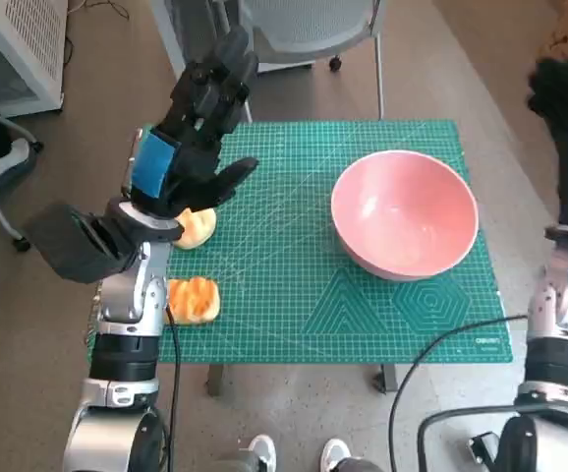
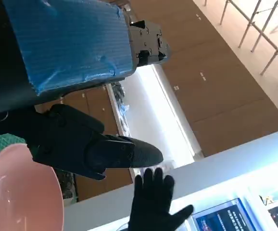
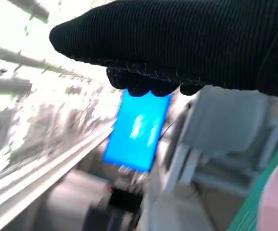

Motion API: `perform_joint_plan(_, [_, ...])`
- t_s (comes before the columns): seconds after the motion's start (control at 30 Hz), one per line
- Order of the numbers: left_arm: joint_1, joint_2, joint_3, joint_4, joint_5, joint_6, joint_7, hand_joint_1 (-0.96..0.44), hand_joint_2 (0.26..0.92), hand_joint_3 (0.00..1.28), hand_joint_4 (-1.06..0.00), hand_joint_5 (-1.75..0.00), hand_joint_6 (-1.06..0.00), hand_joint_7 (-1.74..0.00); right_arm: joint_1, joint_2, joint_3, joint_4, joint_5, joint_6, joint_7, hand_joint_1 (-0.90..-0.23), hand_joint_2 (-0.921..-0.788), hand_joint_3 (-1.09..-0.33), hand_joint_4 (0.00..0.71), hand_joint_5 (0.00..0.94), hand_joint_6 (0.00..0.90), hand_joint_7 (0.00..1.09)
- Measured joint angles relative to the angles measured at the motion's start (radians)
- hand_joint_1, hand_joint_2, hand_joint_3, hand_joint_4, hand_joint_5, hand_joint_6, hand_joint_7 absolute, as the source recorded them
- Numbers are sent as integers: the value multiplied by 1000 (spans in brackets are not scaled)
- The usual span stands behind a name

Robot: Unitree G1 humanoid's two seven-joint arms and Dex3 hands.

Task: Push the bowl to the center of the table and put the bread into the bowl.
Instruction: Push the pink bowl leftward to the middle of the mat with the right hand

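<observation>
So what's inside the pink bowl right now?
Nothing. In the head view the pink bowl shows only its bare inner wall. Both bread pieces lie on the green mat; the left hand partly covers the farther one.

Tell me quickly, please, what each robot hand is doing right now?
Left robot hand: open, raised over the table's left side, holding nothing.
Right robot hand: open, raised beyond the table's right edge, fingers spread, holding nothing.
</observation>
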Motion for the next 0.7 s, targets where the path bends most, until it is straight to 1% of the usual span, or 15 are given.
perform_joint_plan(0.1, [0, -1, 0, 1, 0, 0, 0, -626, 903, 286, 1, 1, 1, -318, -18, -14, 1, 84, -32, -13, -47, -632, -921, -762, 257, 0, 363, 6])
perform_joint_plan(0.17, [0, -1, 0, 1, 0, 0, 0, -627, 903, 285, 1, 1, 1, -318, -23, -19, 2, 128, -49, -18, -76, -626, -921, -781, 256, 0, 370, 10])
perform_joint_plan(0.23, [0, -1, 1, 1, 0, 0, 0, -627, 903, 285, 1, 1, 1, -318, -26, -22, 4, 172, -66, -16, -100, -616, -921, -797, 256, 0, 386, 17])
perform_joint_plan(0.3, [0, -1, 0, 1, 0, 0, 0, -627, 903, 285, 1, 1, 1, -318, -29, -26, 4, 216, -76, 1, -122, -607, -921, -807, 264, 4, 397, 23])
perform_joint_plan(0.4, [1, -1, 1, 0, 0, 0, 0, -624, 904, 285, 1, 1, 1, -319, -30, -30, 3, 264, -85, 36, -147, -590, -921, -814, 285, 13, 408, 28])
perform_joint_plan(0.47, [2, -1, 1, -1, 0, 0, 0, -617, 904, 285, 1, 1, 1, -318, -30, -31, -2, 290, -85, 68, -158, -580, -921, -812, 299, 18, 414, 30])
perform_joint_plan(0.57, [5, 0, 2, -5, -1, 0, 0, -614, 904, 286, 1, 1, 1, -317, -30, -31, -10, 319, -84, 118, -168, -573, -921, -807, 303, 18, 416, 30])
perform_joint_plan(0.7, [11, 3, 4, -15, -3, 0, -1, -607, 904, 289, 1, 1, 1, -317, -30, -29, -25, 343, -81, 185, -175, -583, -921, -782, 300, 11, 417, 28])
